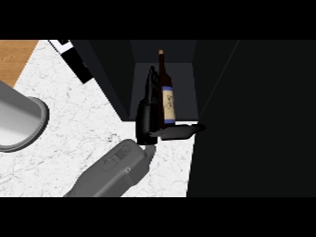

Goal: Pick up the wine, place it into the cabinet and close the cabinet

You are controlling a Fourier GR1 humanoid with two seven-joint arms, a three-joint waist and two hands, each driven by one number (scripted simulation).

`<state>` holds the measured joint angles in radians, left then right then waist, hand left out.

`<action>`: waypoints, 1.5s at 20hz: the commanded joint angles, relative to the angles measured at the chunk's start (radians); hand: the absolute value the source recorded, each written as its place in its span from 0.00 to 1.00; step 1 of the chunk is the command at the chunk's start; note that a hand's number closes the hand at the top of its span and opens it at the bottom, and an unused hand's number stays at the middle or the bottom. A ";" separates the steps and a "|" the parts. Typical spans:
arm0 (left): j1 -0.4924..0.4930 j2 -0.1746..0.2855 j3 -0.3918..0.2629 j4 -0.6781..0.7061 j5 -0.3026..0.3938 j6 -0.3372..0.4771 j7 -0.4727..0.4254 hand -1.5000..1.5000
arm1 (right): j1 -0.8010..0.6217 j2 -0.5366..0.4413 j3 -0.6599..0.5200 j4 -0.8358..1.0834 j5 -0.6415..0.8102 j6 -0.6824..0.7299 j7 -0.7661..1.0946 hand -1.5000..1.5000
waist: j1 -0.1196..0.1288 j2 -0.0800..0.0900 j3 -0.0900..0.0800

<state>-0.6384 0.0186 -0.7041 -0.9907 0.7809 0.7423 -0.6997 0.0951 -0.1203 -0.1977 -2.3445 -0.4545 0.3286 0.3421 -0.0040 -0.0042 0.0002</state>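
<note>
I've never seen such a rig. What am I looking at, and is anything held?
This is a humanoid robot's own view, from its head down onto a white counter. The grey forearm ends in its black left hand; the right is out of view. A wine bottle lies mostly inside the dark open cabinet. The hand's fingers lie straight along the bottle's left side, thumb by its base, so nothing looks gripped. A grey cylinder stands at the left.
</note>
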 commanded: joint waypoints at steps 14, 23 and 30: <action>0.510 0.357 -0.139 -0.736 -0.162 0.064 0.143 1.00 | 0.075 -0.089 -0.112 -0.023 -0.060 0.079 -0.027 0.00 | 0.004 0.000 0.001; 0.709 0.574 -0.096 -0.850 -0.163 -0.080 0.064 1.00 | 0.195 -0.190 -0.040 -0.046 -0.094 0.346 -0.063 1.00 | 0.001 -0.001 0.000; 0.817 0.717 0.052 -0.901 -0.079 -0.223 0.007 1.00 | 0.255 -0.159 0.204 -0.064 -0.066 0.422 -0.020 1.00 | 0.009 0.001 -0.001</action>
<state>0.1348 0.6735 -0.7345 -1.8800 0.6575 0.5950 -0.6646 0.2935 -0.3061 -0.0990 -2.3309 -0.5283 0.7072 0.2990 0.0063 -0.0042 -0.0003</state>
